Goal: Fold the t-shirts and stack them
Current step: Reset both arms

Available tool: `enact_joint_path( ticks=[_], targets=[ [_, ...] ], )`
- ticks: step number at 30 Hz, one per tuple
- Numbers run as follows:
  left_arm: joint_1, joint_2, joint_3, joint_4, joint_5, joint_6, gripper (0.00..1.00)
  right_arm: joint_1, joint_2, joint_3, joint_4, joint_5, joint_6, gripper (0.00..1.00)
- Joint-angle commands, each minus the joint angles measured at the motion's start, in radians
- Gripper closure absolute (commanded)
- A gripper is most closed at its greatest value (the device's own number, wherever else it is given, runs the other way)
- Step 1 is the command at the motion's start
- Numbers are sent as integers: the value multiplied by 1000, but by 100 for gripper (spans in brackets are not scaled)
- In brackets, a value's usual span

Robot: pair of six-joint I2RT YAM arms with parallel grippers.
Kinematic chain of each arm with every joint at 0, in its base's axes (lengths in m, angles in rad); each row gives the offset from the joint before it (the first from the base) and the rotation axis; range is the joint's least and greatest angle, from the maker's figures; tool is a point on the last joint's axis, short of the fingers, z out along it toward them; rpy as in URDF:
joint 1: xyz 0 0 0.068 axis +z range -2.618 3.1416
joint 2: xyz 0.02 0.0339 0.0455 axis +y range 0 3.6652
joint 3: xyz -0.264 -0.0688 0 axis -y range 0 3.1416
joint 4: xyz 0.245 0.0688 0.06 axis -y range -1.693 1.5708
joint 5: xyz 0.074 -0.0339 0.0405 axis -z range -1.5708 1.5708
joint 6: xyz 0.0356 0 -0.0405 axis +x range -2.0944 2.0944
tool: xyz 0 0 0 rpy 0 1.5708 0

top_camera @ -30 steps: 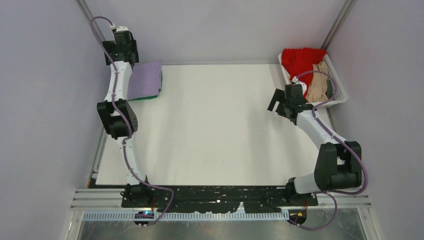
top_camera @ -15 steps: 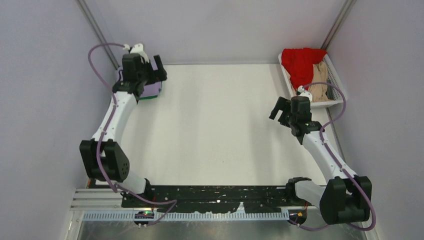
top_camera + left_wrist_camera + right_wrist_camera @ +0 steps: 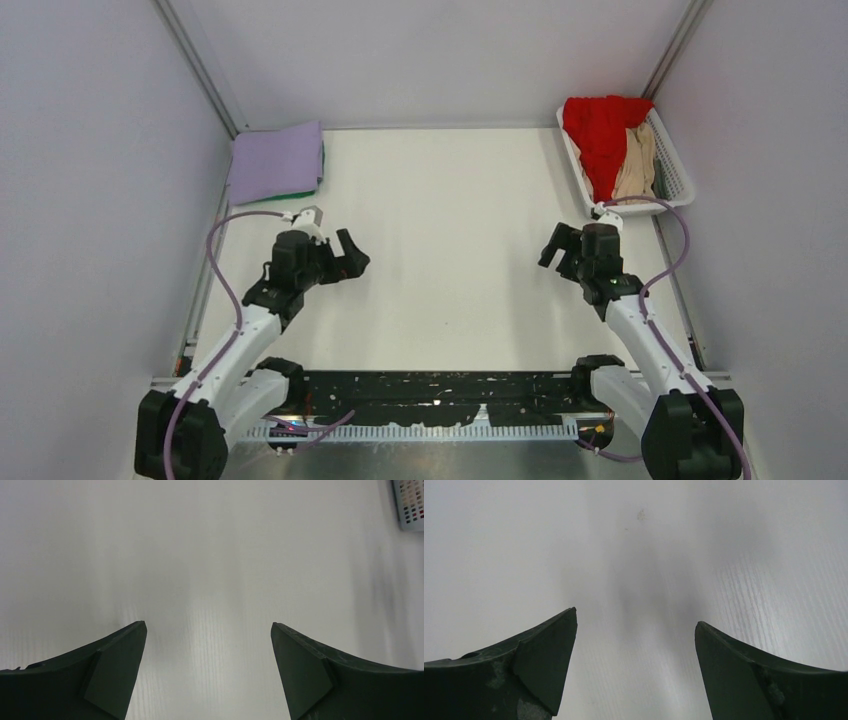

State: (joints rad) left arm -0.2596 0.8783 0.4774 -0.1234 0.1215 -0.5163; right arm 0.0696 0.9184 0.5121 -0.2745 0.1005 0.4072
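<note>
Left fingers point(image 3: 112, 672) spread over counter point(image 3: 450, 220); right fingers point(image 3: 541, 670) spread too. Purple shirt point(image 3: 275, 160) folded atop green point(image 3: 300, 194); red point(image 3: 595, 125), tan point(image 3: 635, 165) in basket point(image 3: 681, 190).

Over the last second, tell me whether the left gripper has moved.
Yes. The left gripper has drawn back from the folded lavender t-shirt in the far-left corner, toward the near edge of the table.

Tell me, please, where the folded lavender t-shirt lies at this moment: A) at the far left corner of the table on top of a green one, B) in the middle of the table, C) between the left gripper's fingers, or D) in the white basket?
A: the lavender t-shirt lies flat at the far left corner of the table, with the edge of a green t-shirt showing beneath it.
</note>
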Motion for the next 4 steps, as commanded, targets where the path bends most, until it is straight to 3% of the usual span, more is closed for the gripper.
enact_joint_path(
  ticks=[1, 4],
  targets=[
    [4, -67, -7, 90, -63, 2, 0, -3, -56, -3, 49, 62, 8, 5],
    [4, -75, 0, 63, -69, 10, 0, -3, -86, -13, 60, 63, 0, 5]
  ],
)
